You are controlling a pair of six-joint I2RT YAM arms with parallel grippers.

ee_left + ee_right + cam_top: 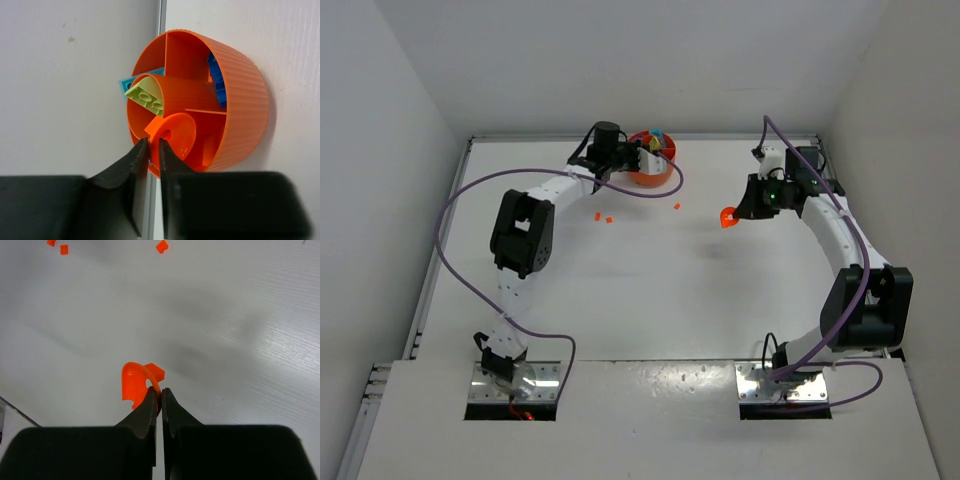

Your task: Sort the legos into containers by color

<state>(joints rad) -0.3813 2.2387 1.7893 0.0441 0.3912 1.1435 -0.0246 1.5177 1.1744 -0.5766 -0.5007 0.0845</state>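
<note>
Pinching a curved orange lego (134, 384) — right claw (160, 392), shut, at 2 o'clock above the counter (230, 315). At the orange dish (242, 100), 12 o'clock — left claw (154, 149), tips barely parted around a round orange lego (175, 134); grip unclear.

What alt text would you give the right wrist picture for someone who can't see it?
Two black jaws pinch a curved orange piece, white table beyond. Three small orange bits lie on it near the picture's top edge.

A robotics lab cell: plain white walls (390, 100) enclose a white table (650, 300) carrying two cabled arms (520, 235).
</note>
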